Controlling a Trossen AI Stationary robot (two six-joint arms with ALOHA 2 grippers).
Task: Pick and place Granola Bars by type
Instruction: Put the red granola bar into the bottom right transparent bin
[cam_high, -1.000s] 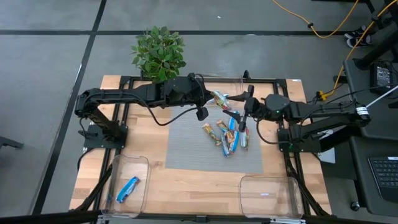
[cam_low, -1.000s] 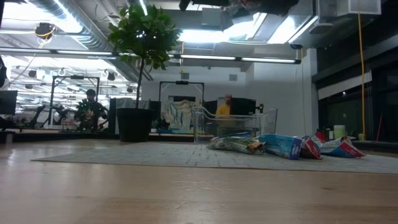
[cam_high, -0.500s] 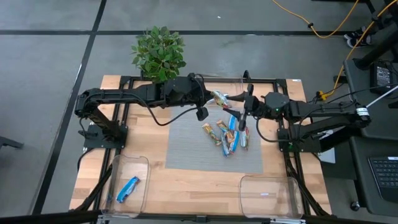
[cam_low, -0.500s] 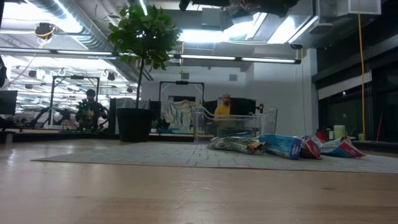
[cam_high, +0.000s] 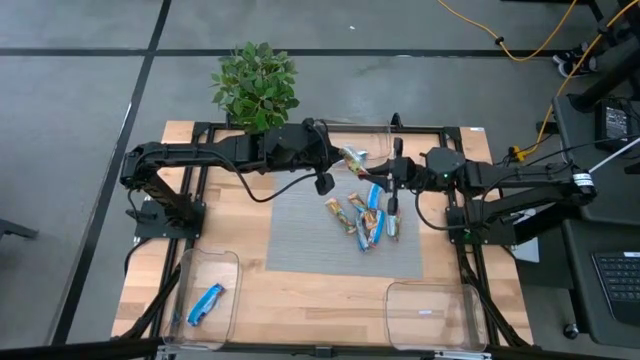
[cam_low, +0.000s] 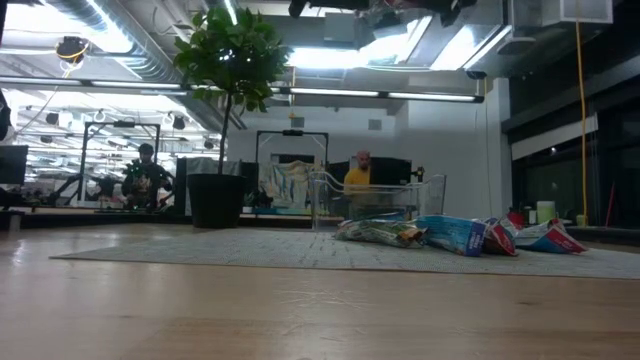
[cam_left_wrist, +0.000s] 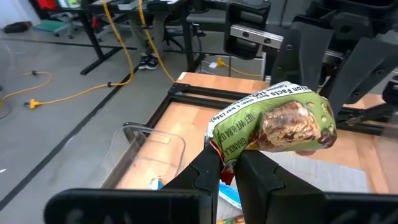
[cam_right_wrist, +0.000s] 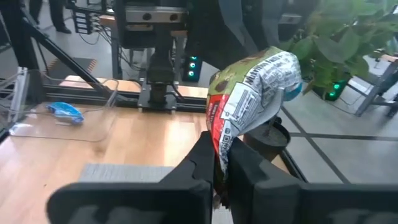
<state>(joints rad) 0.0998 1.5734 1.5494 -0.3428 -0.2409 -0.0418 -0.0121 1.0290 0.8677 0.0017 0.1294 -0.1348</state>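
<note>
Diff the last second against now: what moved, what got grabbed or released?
The right tool has closed on the free end of the green granola bar that the left tool holds above the mat, so both now grip the same bar; a second ago it was open beside it, slightly farther along. The left arm, the bars on the mat and the blue bar in the left bin stayed put.

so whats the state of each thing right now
left hand: shut on the green granola bar
right hand: shut on the same bar's other end
green granola bar: held in the air between both hands
blue bar: lying in the left clear bin
right clear bin: no bars inside
</note>
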